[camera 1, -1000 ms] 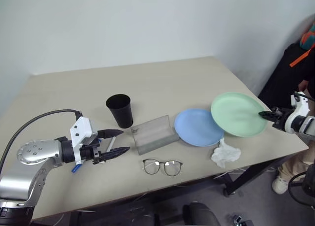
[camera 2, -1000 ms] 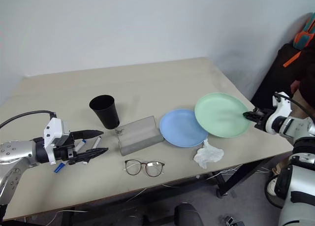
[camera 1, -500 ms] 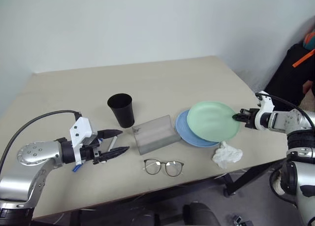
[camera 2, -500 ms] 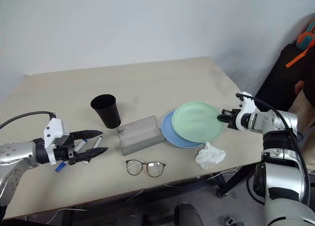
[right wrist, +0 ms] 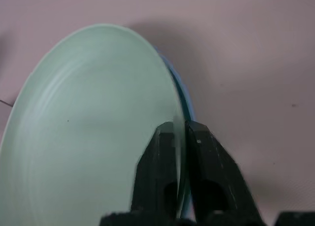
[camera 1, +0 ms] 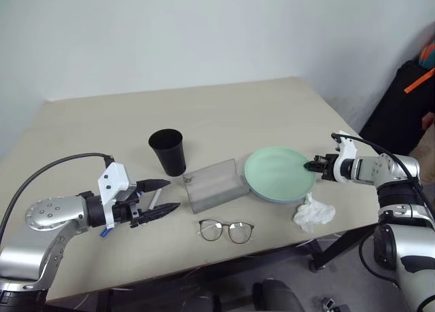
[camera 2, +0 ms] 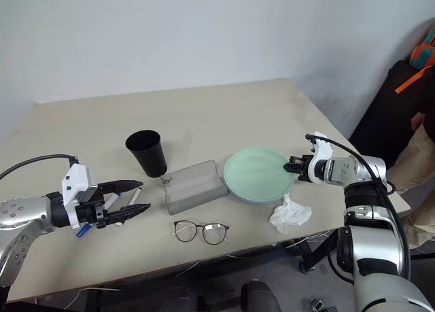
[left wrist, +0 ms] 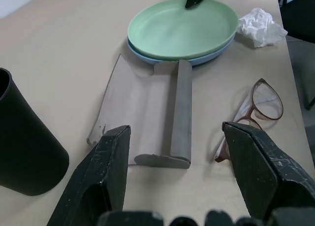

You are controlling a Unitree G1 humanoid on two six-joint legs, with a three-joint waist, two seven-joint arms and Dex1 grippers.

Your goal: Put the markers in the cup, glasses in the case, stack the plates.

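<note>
The mint green plate [camera 1: 279, 172] lies on top of the light blue plate [left wrist: 206, 58], whose edge shows beneath it. My right gripper [camera 1: 309, 166] is at the green plate's right rim, its fingers [right wrist: 206, 152] closed on either side of that rim. My left gripper [camera 1: 171, 194] hovers open low over the table's left front. Two white markers [camera 2: 110, 202] lie under it, one with a blue cap [camera 1: 103, 232]. The black cup [camera 1: 167, 151] stands upright behind the left gripper. The grey case [camera 1: 214, 185] lies open beside the plates. The glasses [camera 1: 225, 230] rest in front of the case.
A crumpled white tissue [camera 1: 311, 212] lies near the table's front right edge, just in front of the plates. A person in dark clothing [camera 1: 408, 101] is at the far right beyond the table [camera 1: 224, 115].
My right gripper has carried the green plate to the left and lowered it onto the blue plate. The left gripper has stayed in place, still open.
</note>
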